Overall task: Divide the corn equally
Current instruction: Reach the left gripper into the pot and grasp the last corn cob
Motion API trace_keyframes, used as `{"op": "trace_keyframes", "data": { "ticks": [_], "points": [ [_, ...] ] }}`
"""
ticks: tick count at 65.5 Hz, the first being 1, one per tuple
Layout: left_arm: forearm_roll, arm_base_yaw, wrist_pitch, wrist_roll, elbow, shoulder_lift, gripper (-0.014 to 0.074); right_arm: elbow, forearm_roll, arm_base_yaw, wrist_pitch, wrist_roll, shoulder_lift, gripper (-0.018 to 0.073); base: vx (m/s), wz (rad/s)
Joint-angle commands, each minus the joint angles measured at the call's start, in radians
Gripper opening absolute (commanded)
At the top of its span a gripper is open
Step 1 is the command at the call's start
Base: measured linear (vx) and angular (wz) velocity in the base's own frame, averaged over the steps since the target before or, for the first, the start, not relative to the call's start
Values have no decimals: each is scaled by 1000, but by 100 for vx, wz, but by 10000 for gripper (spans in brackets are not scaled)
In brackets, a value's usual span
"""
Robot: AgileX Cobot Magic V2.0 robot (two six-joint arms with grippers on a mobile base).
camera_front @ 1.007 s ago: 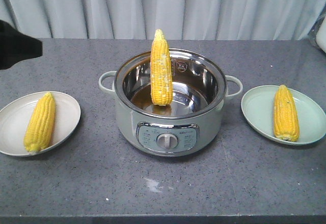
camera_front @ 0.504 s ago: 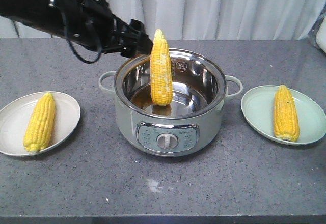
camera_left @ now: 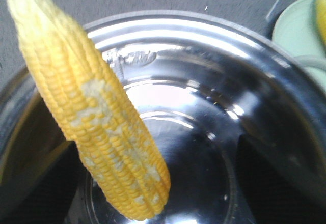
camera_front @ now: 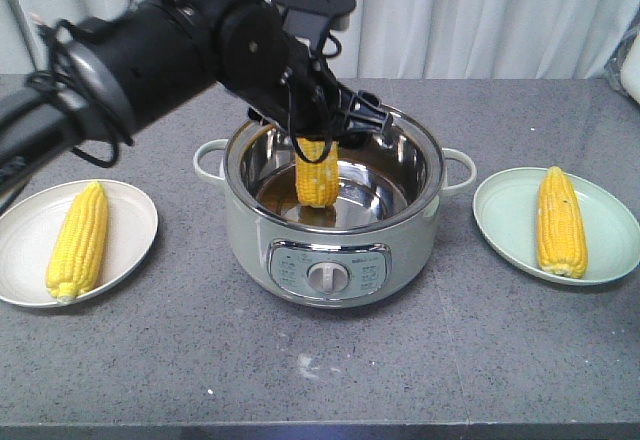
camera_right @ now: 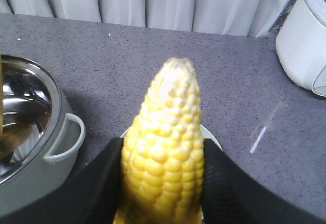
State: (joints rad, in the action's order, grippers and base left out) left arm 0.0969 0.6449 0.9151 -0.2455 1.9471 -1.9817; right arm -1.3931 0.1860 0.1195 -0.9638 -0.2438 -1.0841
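One corn cob (camera_front: pixel 317 182) stands on end in the steel pot (camera_front: pixel 330 250). My left gripper (camera_front: pixel 318 145) hangs over its top and hides the upper half. The left wrist view looks down along this cob (camera_left: pixel 102 122), with the fingers dark, wide apart and clear of it, so the left gripper (camera_left: pixel 158 150) is open. Another cob (camera_front: pixel 78 240) lies on the left plate (camera_front: pixel 130 222) and a third (camera_front: pixel 560 222) on the right plate (camera_front: pixel 505 220). My right gripper (camera_right: pixel 163 142) is shut on a further cob (camera_right: pixel 168 102); the front view shows neither.
The pot's side handles (camera_front: pixel 460 170) stick out toward each plate. A white appliance (camera_right: pixel 303 40) stands at the table's far right, before the curtain. In the right wrist view the right plate's rim (camera_right: pixel 213 136) peeks out behind the held cob, with the pot (camera_right: pixel 30 152) to its left.
My left arm swung in from the far left, crossed to the pot and dropped over the standing cob's top. The cobs on both plates have not moved.
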Motion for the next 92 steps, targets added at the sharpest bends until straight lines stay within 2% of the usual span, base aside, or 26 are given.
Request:
{"op": "trace_keyframes", "data": {
  "ticks": [1,7,13,55,66,84,92],
  "points": [
    [79,3,-31,-81,34,26,587,-23,8,5,77,-7,14,136,0,0],
    [133,3,-21,-135,34,5,587,-23,8,5,77,-7,14,136,0,0],
    [145,3,-22,-151,34,-8,587,-23,8,5,77,-7,14,136,0,0],
    [144,3,-70,-199,34,-63,568,-23,8,5,79,-7,14,136,0,0],
    [143,3,-83,-199,34,-63,461,-23,8,5,79,-7,14,136,0,0],
    [143,3,-83,-198,34,-61,165,-23,8,5,79,-7,14,136,0,0],
    [144,3,-83,-197,34,-42,85,-23,8,5,79,-7,14,136,0,0]
  ]
}}
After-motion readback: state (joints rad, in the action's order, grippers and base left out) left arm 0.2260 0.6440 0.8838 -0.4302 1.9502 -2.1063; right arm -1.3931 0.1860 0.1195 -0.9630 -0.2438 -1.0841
